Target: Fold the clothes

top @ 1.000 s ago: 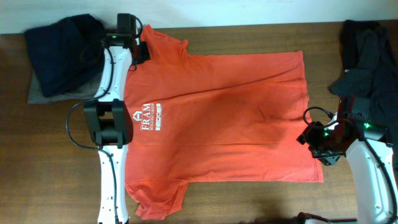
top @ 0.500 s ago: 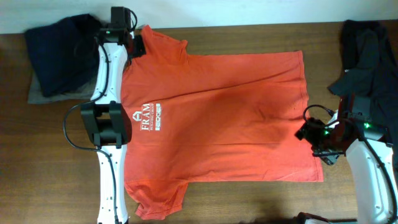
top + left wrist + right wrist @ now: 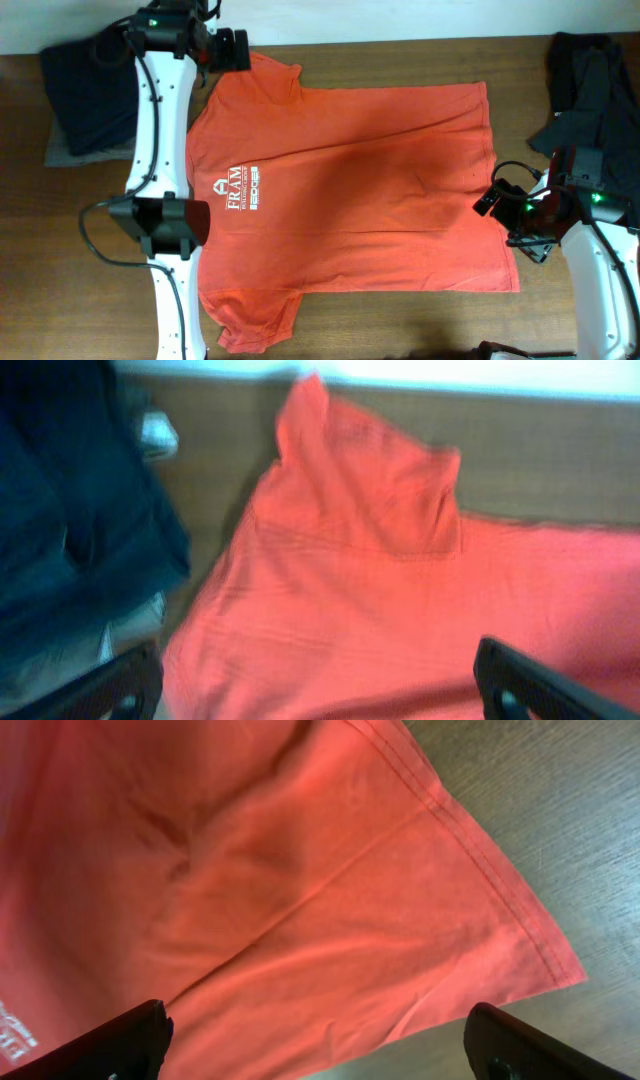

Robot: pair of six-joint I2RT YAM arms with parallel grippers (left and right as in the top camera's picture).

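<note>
Overhead, the largest thing was the red-orange T-shirt (image 3: 350,180). It lay spread flat in the middle of the table, chest side up, with the hem toward the right arm and the shoulders toward the left arm. I judged that it was laid open like this so that the first fold could start from a smooth cloth; no fold was made yet. Some shallow wrinkles ran across the body.

Two dark piles of clothes waited at the sides — one (image 3: 95,85) beside the left shoulder of the shirt, one (image 3: 595,90) at the far right edge. Probably they were kept apart so that only one garment was worked on.

The left gripper (image 3: 325,680) hovered over the far sleeve (image 3: 265,70) with its fingers wide apart and nothing between them. The right gripper (image 3: 320,1050) hung above the near corner of the hem (image 3: 540,950), also with fingers spread and holding nothing. The two stood at diagonal ends of the garment, which seemed good places for pulling it straight. The near sleeve (image 3: 255,320) lay a little crumpled. The white lettering (image 3: 240,187) was small, just beside the left arm.

The table (image 3: 400,320) was dark brown wood with visible grain — matte, not slippery by my judgement. Behind it only a white strip of wall (image 3: 400,20) was visible.
</note>
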